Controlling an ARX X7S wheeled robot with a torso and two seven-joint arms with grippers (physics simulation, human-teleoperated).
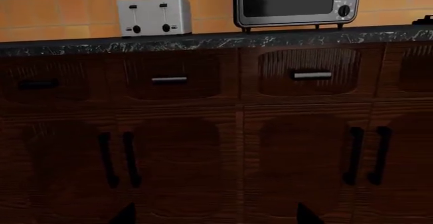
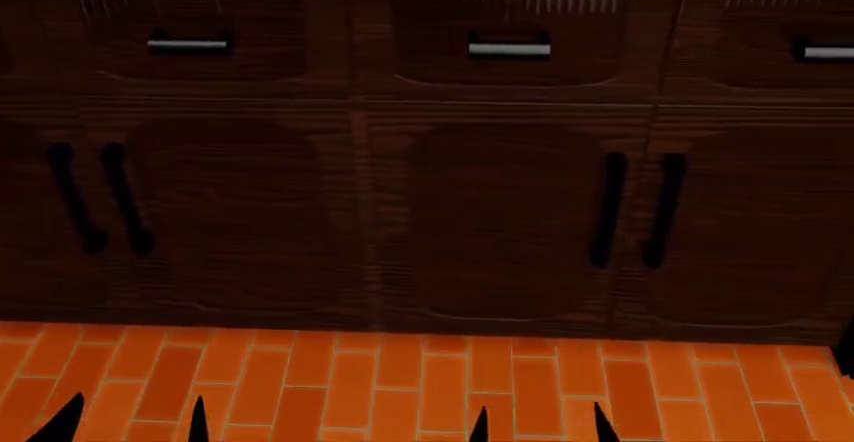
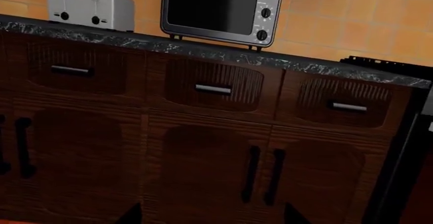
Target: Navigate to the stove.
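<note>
The stove's front with its knobs and oven window is mostly out of view. In the right wrist view a black grate (image 3: pixel 387 63) and a dark upright edge (image 3: pixel 404 153) show just past the right end of the cabinets; these are part of the stove. My left gripper (image 1: pixel 216 217) is open and empty, and points at the dark wood cabinets (image 1: pixel 203 148). My right gripper (image 3: pixel 213 217) is open and empty, facing the same cabinets (image 3: pixel 203 158). In the head view only the fingertips of the left gripper (image 2: pixel 130 428) and the right gripper (image 2: pixel 541 430) show, low over the floor.
Dark wood cabinets (image 2: pixel 494 222) with bar handles fill the view close ahead, under a black marbled counter (image 1: pixel 203 42). On it stand a silver toaster (image 1: pixel 153 15) and a toaster oven (image 1: pixel 295 2). The floor is of orange brick tiles (image 2: pixel 400 382).
</note>
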